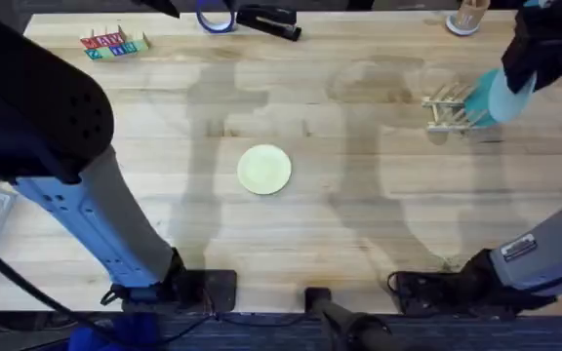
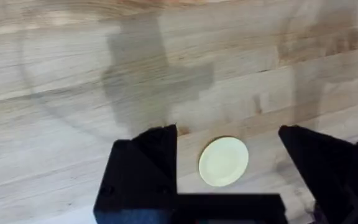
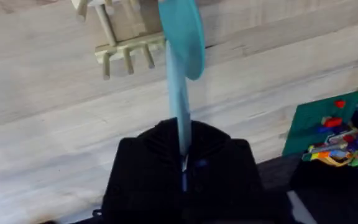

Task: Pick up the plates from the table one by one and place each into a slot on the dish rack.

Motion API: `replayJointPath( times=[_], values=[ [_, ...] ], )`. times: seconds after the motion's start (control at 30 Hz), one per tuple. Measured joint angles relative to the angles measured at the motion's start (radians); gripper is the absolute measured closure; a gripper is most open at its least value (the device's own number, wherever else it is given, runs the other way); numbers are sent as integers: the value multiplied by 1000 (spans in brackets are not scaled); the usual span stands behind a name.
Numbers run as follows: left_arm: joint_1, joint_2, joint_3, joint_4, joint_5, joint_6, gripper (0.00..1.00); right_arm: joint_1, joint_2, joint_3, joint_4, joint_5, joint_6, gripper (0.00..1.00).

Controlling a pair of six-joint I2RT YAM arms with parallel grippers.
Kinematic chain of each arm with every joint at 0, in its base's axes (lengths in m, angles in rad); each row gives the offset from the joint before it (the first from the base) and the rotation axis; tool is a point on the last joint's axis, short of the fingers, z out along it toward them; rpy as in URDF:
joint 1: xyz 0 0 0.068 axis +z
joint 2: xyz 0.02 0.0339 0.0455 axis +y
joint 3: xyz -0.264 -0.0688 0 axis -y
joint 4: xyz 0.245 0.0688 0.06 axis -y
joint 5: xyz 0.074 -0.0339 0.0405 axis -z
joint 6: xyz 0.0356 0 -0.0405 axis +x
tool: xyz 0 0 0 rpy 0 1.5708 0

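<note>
Right gripper (image 3: 182,158) is clamped on the rim of the light blue plate (image 3: 182,37), which it carries on edge, upright, above the dish rack (image 3: 120,46) near the table's (image 1: 359,224) far right edge; you can see in the right wrist view that the black fingers meet on a narrow strip of the rim, so the hold is small and the plate stands out far beyond it. Judge the plate as light, thin and stiff, with a smooth face that may slide in the pads; it looks like plastic, though you cannot be sure, and a knock against a dowel could twist it in your grip. Keep it vertical and in line with a slot as you lower it; the rack looks slight and may shift if the plate pushes it sideways.

Left gripper (image 2: 229,162) is spread wide, holding nothing, high up and off to the left of the pale yellow-cream plate (image 1: 263,169), which lies flat near the table's middle, well apart from the rack. That plate will be harder to take; it lies flush on the wood, so there is little rim to bite. Plan on one finger at the edge and one on the top face, or on tipping it first; expect it to skid on the smooth planks if you press off-centre.
</note>
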Motion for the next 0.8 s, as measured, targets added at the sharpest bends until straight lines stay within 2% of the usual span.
replayJointPath(
  times=[0.53,0.8],
  values=[
    [0,0,0,-2,-2,0,7,-3,0,-6,83,-1,-50,967],
    [0,0,0,-3,-2,0,7,-3,0,-129,179,-1,-51,967]
  ],
)
